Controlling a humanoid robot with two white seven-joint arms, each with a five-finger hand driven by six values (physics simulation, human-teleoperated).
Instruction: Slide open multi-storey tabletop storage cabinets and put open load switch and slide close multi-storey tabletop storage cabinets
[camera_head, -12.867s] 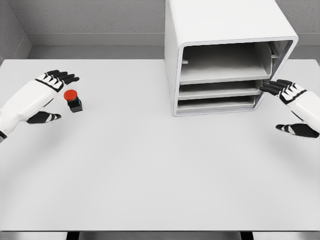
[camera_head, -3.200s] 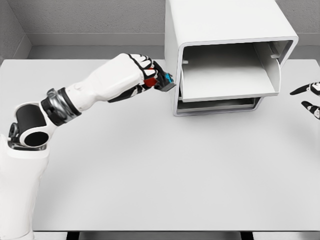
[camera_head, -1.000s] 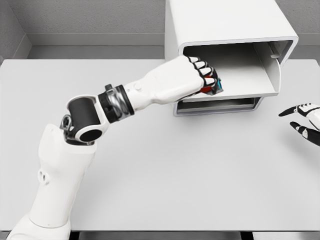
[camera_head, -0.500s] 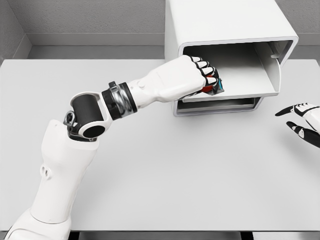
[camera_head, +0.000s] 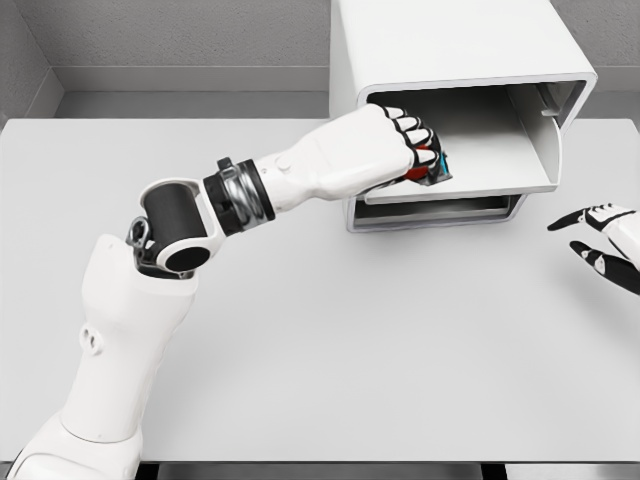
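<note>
The white storage cabinet (camera_head: 450, 45) stands at the back right of the table, its top drawer (camera_head: 490, 165) pulled out toward me. My left hand (camera_head: 410, 145) reaches across from the left and hovers over the drawer's left part, fingers curled around the load switch (camera_head: 430, 165). Only the switch's red button and a bit of its black and teal body show between the fingers. My right hand (camera_head: 600, 235) rests at the right edge, fingers spread, holding nothing.
A grey table (camera_head: 320, 330) spreads in front of the cabinet. The cabinet's lowest drawer (camera_head: 440, 208) sits pushed in under the pulled-out one. A grey wall runs behind the table.
Within the last second my left hand has crept slightly right and up over the open drawer, still holding the switch. The right hand has barely shifted.
</note>
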